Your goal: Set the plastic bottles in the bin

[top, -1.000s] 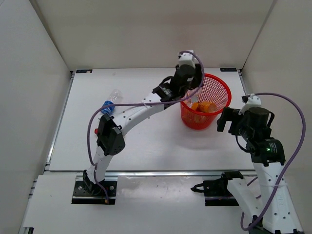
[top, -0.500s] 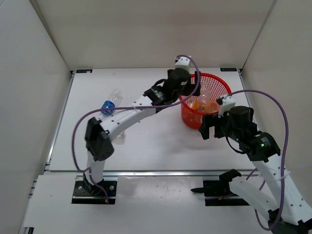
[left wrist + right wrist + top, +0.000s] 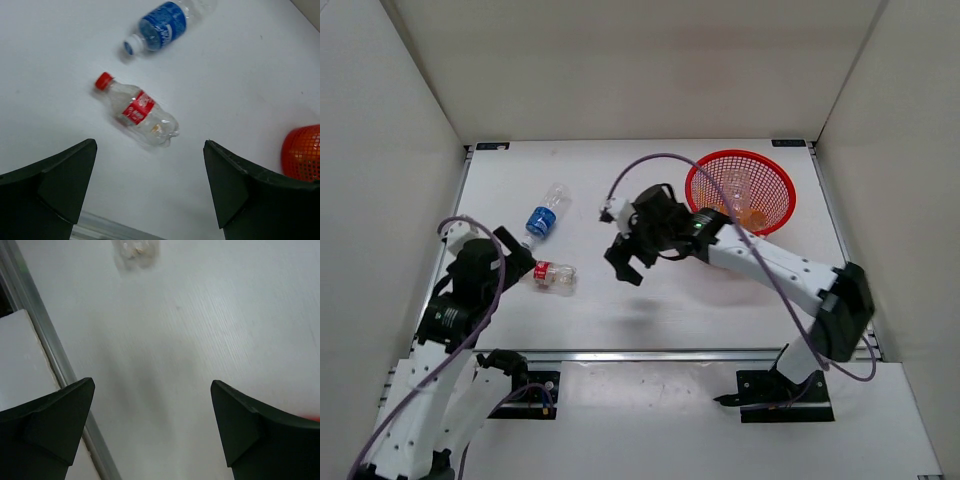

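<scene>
Left arm [image 3: 470,290]: a second ago it was stretched over the bin [image 3: 692,192] with my left fingers [image 3: 55,185] partly open. They opened wider there, and the arm has since drawn back to the left side of the table [image 3: 520,170]. The fingers are now wide and holding nothing. I take that as a drop made, so one more bottle is inside.

Right arm [image 3: 770,262]: it was parked on the right, just beside the bin. It has swung across past the bin's near side to mid-table. My right fingers [image 3: 50,425] are spread wide and empty over bare table. That wrist view is smeared. A pale clear shape at its top edge is probably the end of a bottle, but I cannot say which.

Two bottles are left on the table, both lying down and well apart from the bin.
- Red-labelled bottle [image 3: 142,117]: red cap, lies just ahead of my left fingers and lined up with the gap between them.
- Blue-labelled bottle [image 3: 162,25]: beyond the first one, near it but not touching.

Bin: upright toward the far right of the table. Inside I can make out an orange bottle [image 3: 752,213] and something clear. I cannot count the rest.

Judgement: most of the job looks done, with two pickups to go. My left fingers are best placed for the red-labelled bottle. The right arm has headed the same way, so the two arms could crowd each other. These bottles are light and round and will roll if nudged — close across the body, not the cap.
</scene>
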Motion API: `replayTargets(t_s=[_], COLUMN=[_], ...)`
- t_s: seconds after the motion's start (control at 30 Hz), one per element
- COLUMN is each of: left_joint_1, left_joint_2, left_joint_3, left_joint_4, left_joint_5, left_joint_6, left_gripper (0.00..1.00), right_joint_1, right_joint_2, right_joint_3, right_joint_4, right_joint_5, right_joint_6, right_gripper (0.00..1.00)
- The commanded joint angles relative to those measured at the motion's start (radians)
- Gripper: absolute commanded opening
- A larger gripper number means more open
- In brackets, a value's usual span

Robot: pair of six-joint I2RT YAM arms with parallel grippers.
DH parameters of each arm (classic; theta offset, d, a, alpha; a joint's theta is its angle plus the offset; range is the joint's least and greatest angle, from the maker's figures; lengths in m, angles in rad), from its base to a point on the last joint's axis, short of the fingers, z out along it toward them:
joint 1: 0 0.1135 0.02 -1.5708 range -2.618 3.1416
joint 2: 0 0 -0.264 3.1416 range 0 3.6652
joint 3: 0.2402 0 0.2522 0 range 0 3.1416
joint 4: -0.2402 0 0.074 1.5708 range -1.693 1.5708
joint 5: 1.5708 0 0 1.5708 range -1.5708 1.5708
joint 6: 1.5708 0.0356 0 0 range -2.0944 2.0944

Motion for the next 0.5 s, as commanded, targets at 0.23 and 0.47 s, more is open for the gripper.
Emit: replayTargets(t_s=[0.23, 0.47], left_joint_1=[-0.044, -0.111], left_joint_2=[-0.093, -0.123], left_joint_3=[0.094, 0.165], left_joint_4=[-0.329, -0.423], left_joint_5=[-0.147, -0.210], left_joint_6=[-0.110, -0.158], left_gripper=[0.99, 0.98], right_joint_1=[0.110, 0.147], right_joint_2=[0.562, 0.751], right_joint_3=[0.483, 0.600], right_joint_4=[0.108, 0.215], right_joint_5=[-0.193, -0.178], right_joint_6=[-0.253, -0.220], right_gripper=[0.99, 0.99])
